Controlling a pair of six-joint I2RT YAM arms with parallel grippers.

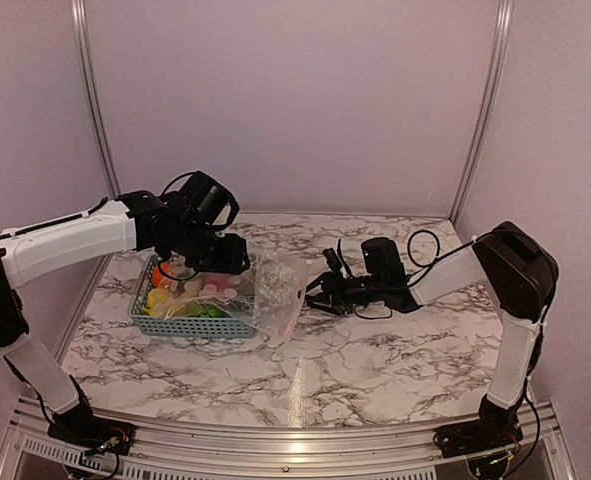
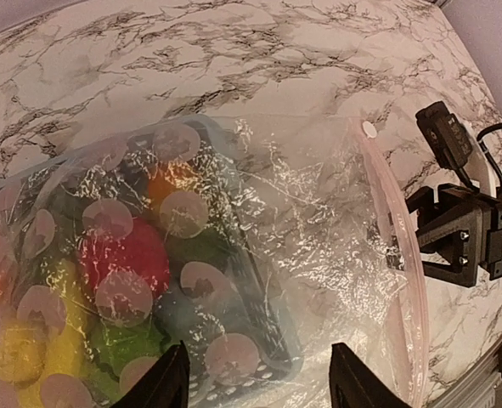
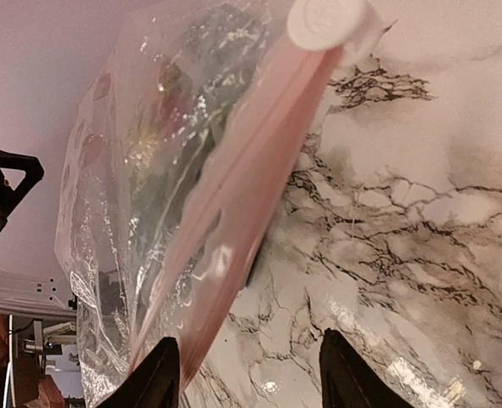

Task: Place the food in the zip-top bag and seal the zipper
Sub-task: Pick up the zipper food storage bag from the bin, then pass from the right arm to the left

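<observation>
The food lies in the grey-blue basket (image 1: 190,325): a red apple (image 2: 130,248), an orange (image 2: 160,182), yellow pieces (image 2: 17,350) and green ones (image 2: 119,340), seen through plastic. The clear zip-top bag (image 1: 278,292) lies draped over most of the basket and onto the table. Its pinkish zipper (image 2: 401,255) runs along the right edge, and shows close up in the right wrist view (image 3: 242,183). My left gripper (image 1: 215,262) hovers open over the bag and basket (image 2: 259,381), holding nothing. My right gripper (image 1: 315,290) is open beside the zipper (image 3: 251,374), the strip's end by its left finger.
The marble table (image 1: 375,350) has purple walls on three sides. A white round tab (image 3: 323,17) sits at the zipper's far end. The right gripper's black body (image 2: 454,238) shows just beyond the bag's mouth in the left wrist view.
</observation>
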